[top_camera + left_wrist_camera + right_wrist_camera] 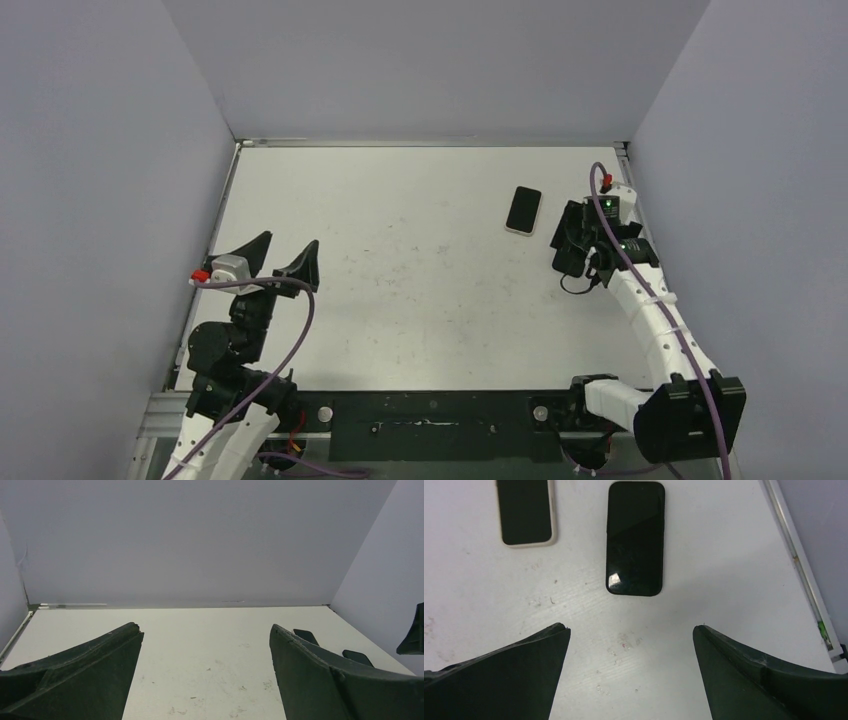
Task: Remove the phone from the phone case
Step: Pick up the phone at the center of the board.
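Observation:
A black phone [635, 537] lies flat on the white table with its glossy face up, just ahead of my right gripper [630, 627], which is open and empty above the table. To the phone's left lies a cream-rimmed phone case [525, 512] with a dark face; I cannot tell whether anything is inside it. In the top view the case [523, 210] sits at the back right, left of my right gripper [587, 262]. My left gripper [291, 241] is open and empty at the left side, and it also shows in the left wrist view [206, 627].
The table's right rail [796, 560] runs close beside the phone. Grey walls enclose the table on the left, the back and the right. From the left wrist view, the case [305, 636] and the phone [357, 657] show as dark slabs far to the right.

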{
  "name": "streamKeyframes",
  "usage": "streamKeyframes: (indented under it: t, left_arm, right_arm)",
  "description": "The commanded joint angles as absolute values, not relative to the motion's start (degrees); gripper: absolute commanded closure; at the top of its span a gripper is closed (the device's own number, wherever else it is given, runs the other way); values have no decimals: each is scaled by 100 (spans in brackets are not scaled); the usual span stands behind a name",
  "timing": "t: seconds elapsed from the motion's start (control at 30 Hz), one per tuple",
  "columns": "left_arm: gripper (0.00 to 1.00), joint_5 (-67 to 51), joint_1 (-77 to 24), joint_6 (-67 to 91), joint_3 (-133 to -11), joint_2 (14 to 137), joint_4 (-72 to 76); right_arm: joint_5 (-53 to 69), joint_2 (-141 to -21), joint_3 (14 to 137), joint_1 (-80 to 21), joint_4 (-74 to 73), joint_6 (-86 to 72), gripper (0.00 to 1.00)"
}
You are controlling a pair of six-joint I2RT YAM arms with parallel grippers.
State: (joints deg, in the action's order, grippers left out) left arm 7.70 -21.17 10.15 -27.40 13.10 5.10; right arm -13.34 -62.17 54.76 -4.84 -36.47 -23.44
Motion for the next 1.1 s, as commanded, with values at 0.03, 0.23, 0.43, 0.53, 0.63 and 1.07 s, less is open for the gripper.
streamKeyframes:
  t: [0.03, 0.23, 0.43, 0.53, 0.63, 1.07]
  left_arm:
    - [3, 874, -2230, 893, -2764, 1181, 556]
    - [3, 940, -2374, 834, -2772, 1038, 490]
    - [3, 896, -2426, 818, -2777, 963, 436]
    - [3, 795, -2435, 791, -2778, 949, 416]
    - [3, 733, -2427, 766, -2768, 972, 372]
    - [3, 655, -2437, 1096, -2955, 1415, -286]
  right_arm:
    - [-1502, -6560, 5422, -434, -3330, -2496, 0]
    - [-1074, -6766, 5191, -130, -2754, -2228, 0]
    - [-55, -7737, 5529, 822, -2522, -1979, 0]
    - [351, -8118, 5634, 1085, -2305, -1999, 0]
    - [560, -8627, 5850, 1218, -2230, -2012, 0]
    - [427, -9665, 6438, 1182, -2167, -1799, 0]
